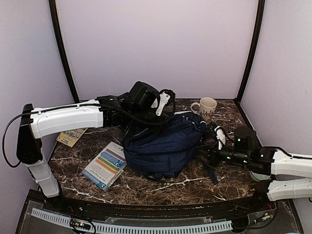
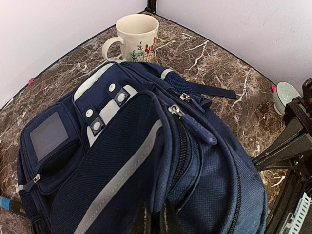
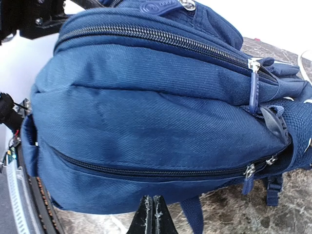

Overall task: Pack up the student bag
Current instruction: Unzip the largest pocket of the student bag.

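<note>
Left tool (image 2: 153, 220) pinched shut on the bag (image 1: 163, 146) at its front-pocket edge, fabric lifted. Bag lies in the middle of the bench (image 1: 195, 184), long axis left-near to right-far, mug (image 1: 207, 108) behind it. Right tool (image 3: 153, 214) closed, empty, nose-on to the bag's right side, just short of touching.

Lab test booth: plain lilac panels (image 1: 156, 44) enclose marble-look table (image 1: 195, 187); white robot arms (image 1: 68, 119) mounted at edge, cable track (image 1: 146, 227) along front.

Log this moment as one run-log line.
left gripper: pinching student bag flap | right gripper: shut, at bag's right side | mug: upright, beyond bag | booklet: flat, left of bag
</note>
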